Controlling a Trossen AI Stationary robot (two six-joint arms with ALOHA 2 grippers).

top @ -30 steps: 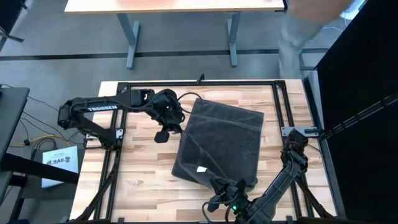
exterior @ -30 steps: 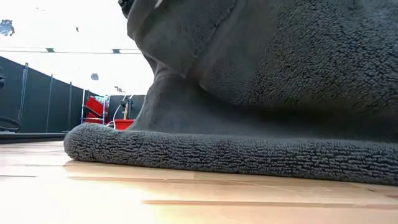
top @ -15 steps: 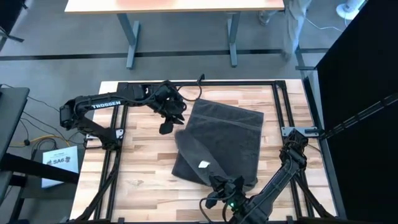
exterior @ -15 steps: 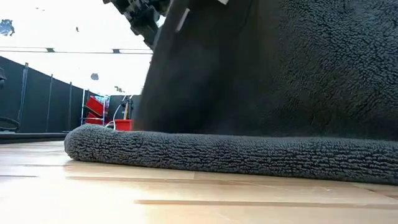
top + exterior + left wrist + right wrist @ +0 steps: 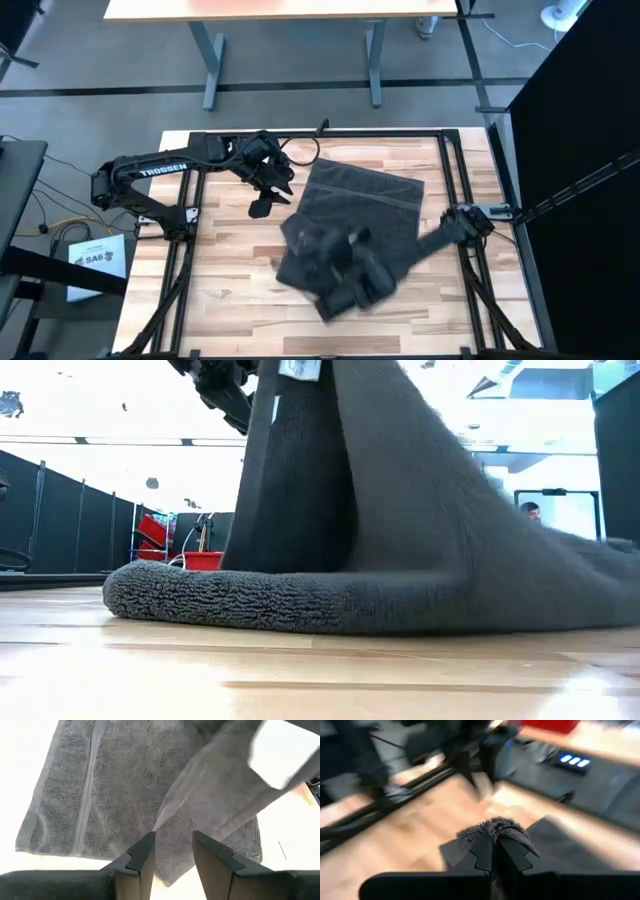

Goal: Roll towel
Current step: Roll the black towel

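— Over the middle of the wooden table (image 5: 220,290), what does the right gripper (image 5: 493,851) have?

— Its jaws are pinched tight on a tuft of the towel (image 5: 375,215); in its wrist view grey terry pokes out just past the closed fingertips. From above that gripper is a blur over the cloth's near half, around six o'clock from the towel's centre.

— And the towel itself?

— Its far part lies flat on the table, hem band toward twelve o'clock. The near part is lifted: at table height it rises like a tent from a thick edge resting on the wood, the white tag (image 5: 299,369) at the very top.

— Where's the left gripper (image 5: 268,198)?

— At about ten o'clock from the towel, just off its far-left corner, above bare wood. Its fingers (image 5: 141,854) stand narrowly apart, holding nothing; beyond them the wrist view shows the cloth, clear of the jaws
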